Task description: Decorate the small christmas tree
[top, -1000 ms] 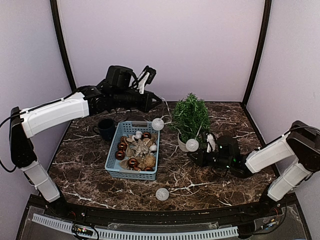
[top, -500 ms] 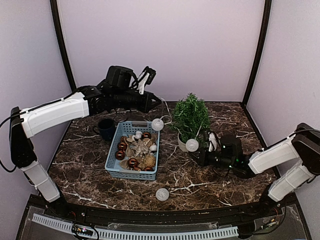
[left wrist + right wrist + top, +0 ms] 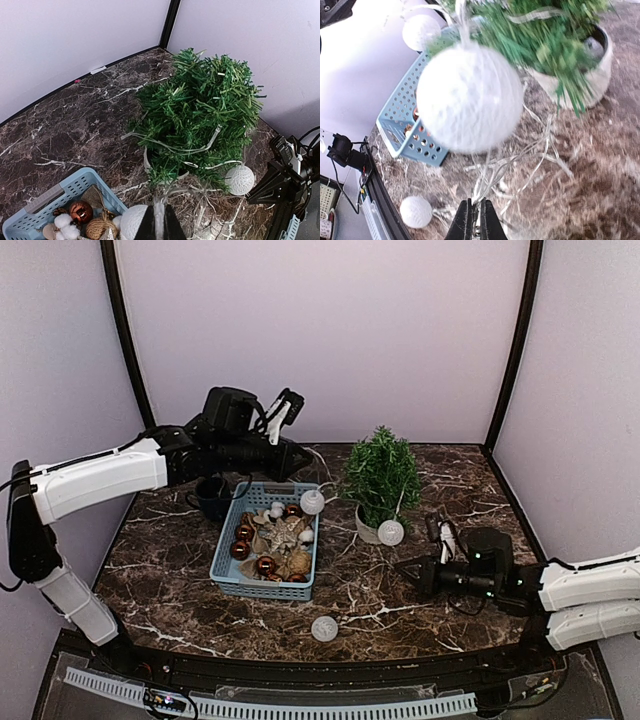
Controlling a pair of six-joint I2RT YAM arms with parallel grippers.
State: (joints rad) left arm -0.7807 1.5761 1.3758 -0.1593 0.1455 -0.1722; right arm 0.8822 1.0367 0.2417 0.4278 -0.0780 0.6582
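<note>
Near basket point(image 3: 225, 562), left gripper point(image 3: 159, 221) pinching light cord point(image 3: 197, 149)

The small christmas tree point(image 3: 545, 35) is cropped, blurred.

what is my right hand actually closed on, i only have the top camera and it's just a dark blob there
Observer: Right wrist view: the right hand is shut on a bundle of thin pale wire strands.
Operator: where does that wire go
Observer: It rises toward a white woven ball hanging in front of the small bushy green christmas tree.
Operator: and the left hand
Observer: Left wrist view: the left hand is shut on a wire strand too, and more wire drapes through the tree's branches.
</note>
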